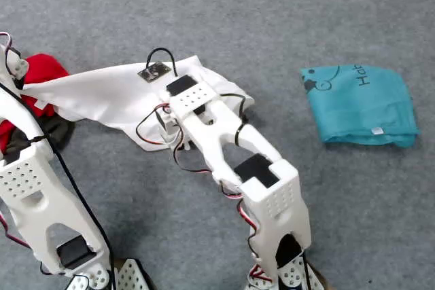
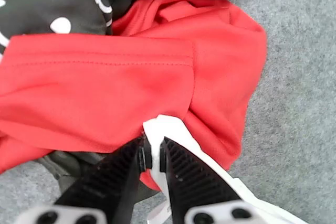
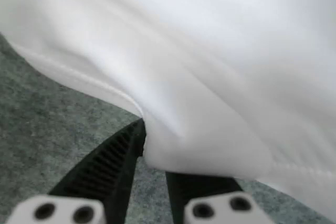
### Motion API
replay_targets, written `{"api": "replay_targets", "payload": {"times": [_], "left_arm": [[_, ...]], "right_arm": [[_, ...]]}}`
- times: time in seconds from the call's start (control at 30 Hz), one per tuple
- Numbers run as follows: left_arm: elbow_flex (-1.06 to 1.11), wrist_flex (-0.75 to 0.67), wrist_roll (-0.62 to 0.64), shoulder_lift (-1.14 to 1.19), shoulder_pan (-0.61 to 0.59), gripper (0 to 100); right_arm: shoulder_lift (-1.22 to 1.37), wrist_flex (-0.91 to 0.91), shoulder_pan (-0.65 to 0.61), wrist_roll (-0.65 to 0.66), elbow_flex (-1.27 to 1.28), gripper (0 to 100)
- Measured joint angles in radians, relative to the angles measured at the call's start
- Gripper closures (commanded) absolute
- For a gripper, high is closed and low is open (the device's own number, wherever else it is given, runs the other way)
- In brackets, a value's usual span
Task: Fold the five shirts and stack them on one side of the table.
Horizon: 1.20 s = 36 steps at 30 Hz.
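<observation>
Left arm (image 1: pixel 34 188) and right arm (image 1: pixel 231 147): white printed shells, perforated plates, black servo blocks (image 1: pixel 257 168), red-black-white cables (image 1: pixel 250 225). Left claw (image 2: pixel 152 149), right claw (image 3: pixel 155 156): black ribbed fingers (image 2: pixel 113 177), white screw-holed mounts.

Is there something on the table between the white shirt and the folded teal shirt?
Nothing visible. Between the white shirt and the teal shirt lies only bare grey table. The left gripper and the right gripper each pinch the white shirt.
</observation>
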Motion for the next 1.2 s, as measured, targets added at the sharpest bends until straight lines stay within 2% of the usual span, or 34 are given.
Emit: {"api": "replay_targets", "payload": {"times": [0.23, 0.47, 0.57, 0.8, 1.03, 1.2], "left_arm": [[-0.075, 0.084, -0.037, -0.049, 0.0, 97], [-0.087, 0.097, -0.058, -0.249, 0.002, 97], [-0.089, 0.098, -0.072, -0.361, 0.025, 97], [-0.066, 0.098, -0.078, -0.649, 0.117, 97], [0.029, 0.098, -0.109, -0.961, 0.267, 97], [0.123, 0.098, -0.115, -1.203, 0.293, 97]], "right_arm": [[-0.207, 0.207, 0.043, 0.018, -0.138, 98.5], [-0.509, 0.305, 0.109, 0.063, -0.377, 98.5], [-0.615, 0.318, 0.17, 0.061, -0.491, 98.5], [-0.766, 0.321, 0.358, -0.043, -0.76, 98.5], [-0.822, 0.321, 0.482, -0.094, -1.077, 98.5], [-0.839, 0.319, 0.569, -0.1, -1.284, 98.5]]}}
